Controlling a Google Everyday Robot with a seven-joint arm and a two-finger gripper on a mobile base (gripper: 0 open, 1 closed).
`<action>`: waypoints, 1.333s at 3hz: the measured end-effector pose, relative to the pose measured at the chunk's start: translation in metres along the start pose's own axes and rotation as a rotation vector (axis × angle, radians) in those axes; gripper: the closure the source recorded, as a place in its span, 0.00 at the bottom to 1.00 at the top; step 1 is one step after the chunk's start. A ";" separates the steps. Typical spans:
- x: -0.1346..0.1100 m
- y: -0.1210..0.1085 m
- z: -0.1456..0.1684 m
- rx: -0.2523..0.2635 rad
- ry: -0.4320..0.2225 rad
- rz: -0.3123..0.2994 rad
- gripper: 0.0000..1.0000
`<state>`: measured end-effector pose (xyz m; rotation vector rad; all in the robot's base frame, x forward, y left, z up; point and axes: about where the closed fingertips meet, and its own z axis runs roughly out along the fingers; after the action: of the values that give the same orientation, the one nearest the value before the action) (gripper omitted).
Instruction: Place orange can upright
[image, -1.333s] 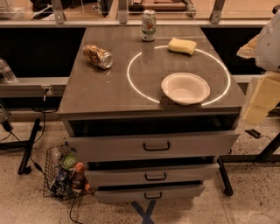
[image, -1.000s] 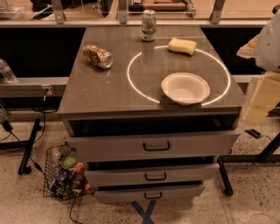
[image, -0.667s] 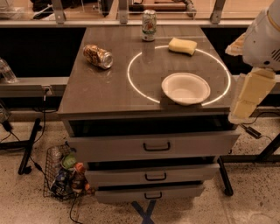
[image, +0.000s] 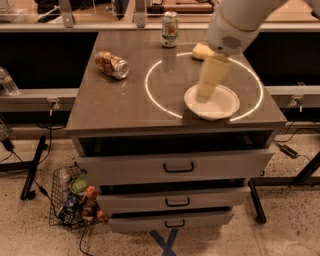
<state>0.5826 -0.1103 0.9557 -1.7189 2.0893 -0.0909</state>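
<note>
Hovering over the plate (image: 228, 108), the gripper (image: 204, 92), grip state untellable, is well apart from the orange can (image: 111, 64) lying sideways.

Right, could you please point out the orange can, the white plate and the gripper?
orange can (image: 111, 64), camera view: middle of its mottled side.
white plate (image: 225, 105), camera view: bare surface right of its centre.
gripper (image: 203, 94), camera view: its lower tip, over the plate's left part.

The arm (image: 240, 20) has swung in from the right of the table (image: 115, 110). The gripper (image: 204, 92) now hangs over the tabletop, the white plate (image: 226, 108) directly beneath its tip.
</note>
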 end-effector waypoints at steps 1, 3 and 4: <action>-0.047 -0.031 0.028 0.031 -0.052 0.005 0.00; -0.055 -0.034 0.041 0.032 -0.054 0.036 0.00; -0.104 -0.051 0.087 0.003 -0.135 0.110 0.00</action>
<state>0.6755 -0.0049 0.9230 -1.5599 2.0776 0.0540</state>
